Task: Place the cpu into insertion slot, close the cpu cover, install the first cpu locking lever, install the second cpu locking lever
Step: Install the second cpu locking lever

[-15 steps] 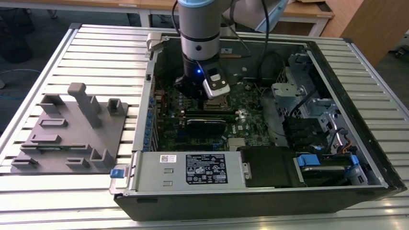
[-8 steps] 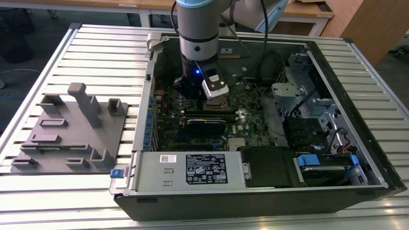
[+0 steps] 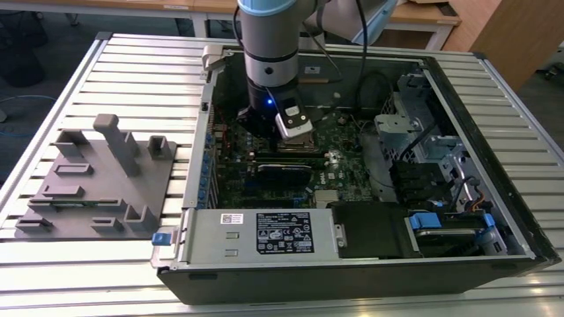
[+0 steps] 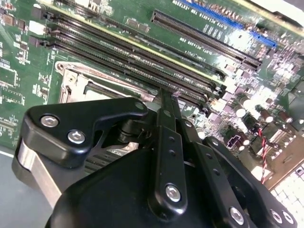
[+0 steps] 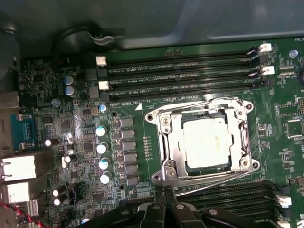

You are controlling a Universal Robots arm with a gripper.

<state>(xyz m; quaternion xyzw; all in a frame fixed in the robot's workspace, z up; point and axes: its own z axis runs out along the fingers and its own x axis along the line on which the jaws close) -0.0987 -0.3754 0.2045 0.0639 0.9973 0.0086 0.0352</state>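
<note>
In the first wrist view the cpu (image 5: 206, 142), a pale silvery square, lies in the insertion slot (image 5: 209, 167). The cpu cover (image 5: 165, 142), a silvery frame, lies flat over it with the chip showing through its window. Thin wire levers run along two opposite sides of the socket, one (image 5: 190, 105) by the memory slots and one (image 5: 213, 183) on the gripper's side. My gripper (image 5: 165, 192) is shut, fingertips together, just beside the socket's corner near that lever. Nothing shows between the fingers (image 4: 164, 102). In the exterior view the gripper (image 3: 289, 140) reaches down into the open computer case (image 3: 458, 264).
Long black memory slots (image 5: 185, 71) flank the socket on two sides, and capacitors (image 5: 102, 147) stand close by. The case holds a power supply (image 3: 264, 234), drive bays (image 3: 440, 172) and cables. A grey fixture (image 3: 97, 178) sits on the slatted table at the exterior view's left.
</note>
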